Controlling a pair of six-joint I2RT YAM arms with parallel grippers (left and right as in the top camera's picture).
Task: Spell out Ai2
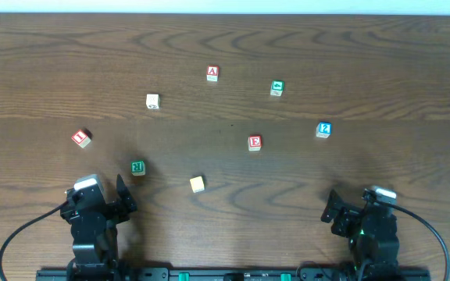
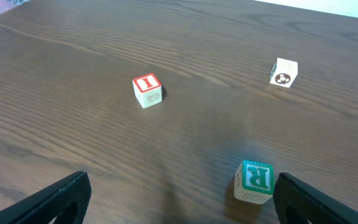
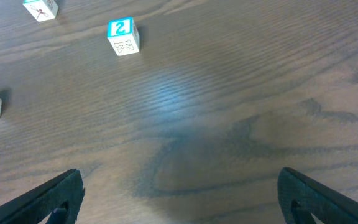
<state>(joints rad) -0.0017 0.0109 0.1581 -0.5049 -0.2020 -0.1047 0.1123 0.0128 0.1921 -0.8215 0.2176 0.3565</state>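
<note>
The red "A" block (image 1: 212,73) sits far back near the middle. The red "I" block (image 1: 81,138) lies at the left and shows in the left wrist view (image 2: 147,91), well ahead of the jaws. The blue "2" block (image 1: 323,129) lies at the right and shows in the right wrist view (image 3: 123,36), far ahead and to the left. My left gripper (image 1: 100,193) (image 2: 179,205) is open and empty near the front edge. My right gripper (image 1: 358,207) (image 3: 179,199) is open and empty near the front right.
A green "R" block (image 1: 137,167) (image 2: 255,181) stands just ahead of my left gripper's right finger. Also on the table are a white block (image 1: 152,101) (image 2: 283,72), a red "E" block (image 1: 255,142), a green block (image 1: 276,88) and a plain tan block (image 1: 198,183).
</note>
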